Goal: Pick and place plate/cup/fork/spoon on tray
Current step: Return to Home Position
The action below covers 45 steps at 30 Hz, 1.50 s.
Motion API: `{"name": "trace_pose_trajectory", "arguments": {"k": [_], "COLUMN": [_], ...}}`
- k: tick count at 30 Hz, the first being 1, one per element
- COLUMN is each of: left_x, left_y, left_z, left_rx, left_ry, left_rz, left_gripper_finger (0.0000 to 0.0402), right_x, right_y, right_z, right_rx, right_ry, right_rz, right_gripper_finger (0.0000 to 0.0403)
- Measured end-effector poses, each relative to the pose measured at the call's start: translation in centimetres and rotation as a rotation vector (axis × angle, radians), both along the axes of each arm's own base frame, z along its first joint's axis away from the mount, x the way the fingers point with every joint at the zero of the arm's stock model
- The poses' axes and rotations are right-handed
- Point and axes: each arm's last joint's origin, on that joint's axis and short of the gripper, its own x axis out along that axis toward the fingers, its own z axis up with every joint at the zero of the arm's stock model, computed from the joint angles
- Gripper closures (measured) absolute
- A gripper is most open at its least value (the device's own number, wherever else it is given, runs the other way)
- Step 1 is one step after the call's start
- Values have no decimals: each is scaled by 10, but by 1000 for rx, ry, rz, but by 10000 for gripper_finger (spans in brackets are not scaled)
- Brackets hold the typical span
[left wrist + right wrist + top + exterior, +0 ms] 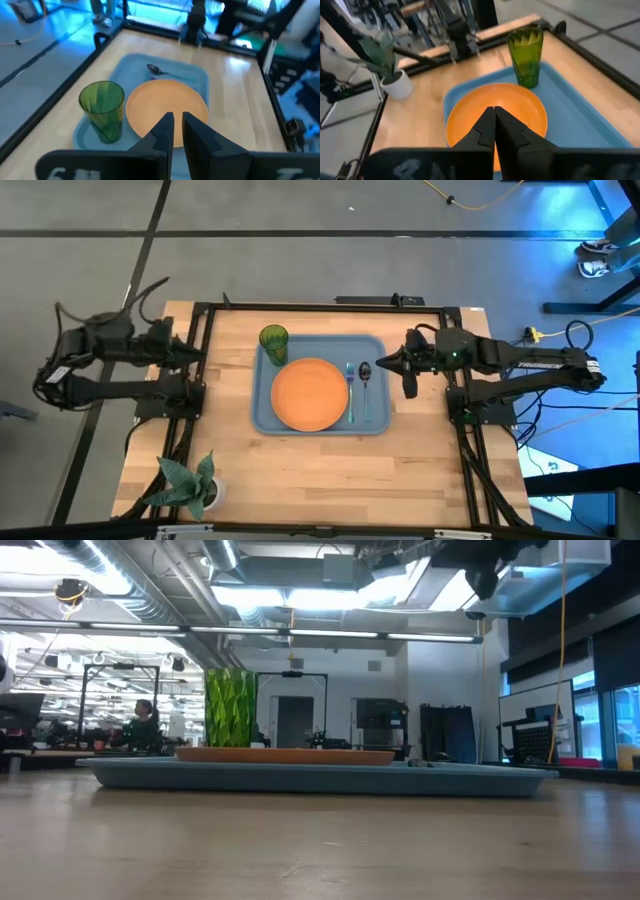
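Observation:
The blue-grey tray [375, 348] lies in the middle of the table. On it rest the orange plate [311, 394], the green cup [273, 340] standing upright at the tray's far left corner, and the fork [350, 392] and spoon [365, 380] side by side right of the plate. My left gripper [200, 352] hovers at the table's left edge, shut and empty; its wrist view shows cup [103, 109] and plate [165, 102]. My right gripper [385, 363] hovers just right of the tray, shut and empty [494, 120].
A leafy plant in a white pot [190, 485] stands at the table's near left corner. Black frame rails [200, 330] run along the table's left, right and far edges. Bare wood lies between the tray and the near edge [330, 480].

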Motion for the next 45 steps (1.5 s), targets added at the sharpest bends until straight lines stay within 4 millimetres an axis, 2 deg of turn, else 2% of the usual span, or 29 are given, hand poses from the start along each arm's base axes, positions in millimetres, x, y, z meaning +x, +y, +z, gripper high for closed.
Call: {"name": "trace_pose_trajectory", "arguments": {"k": [6,15,18,21,27,33,45], "left_x": [-32,-84,-85,-89,-92,-91,-91], "left_y": [-8,-20,-20,-22,-23,-23,-24], "left_z": [-20,-38,-37,-31,-33,-34,-36], "left_rx": [7,84,82,154,154,151,140], "left_ry": [-125,-404,-375,-416,-398,-387,-379], "left_rz": [7,-4,14,-13,-31,-33,-74], "left_gripper_finger": [372,372,372,372,372,372,372], "right_x": [-16,-41,-49,-56,-68,-80,-91], "right_y": [5,9,10,10,11,12,12], "right_z": [-22,-51,-55,-60,-78,-91,-126], "right_rx": [3,47,44,42,44,40,42], "right_ry": [-109,-259,-322,-343,-367,-467,-538], "right_rz": [21,45,48,49,61,65,68], "right_gripper_finger": [397,397,397,397,397,397,397]}}
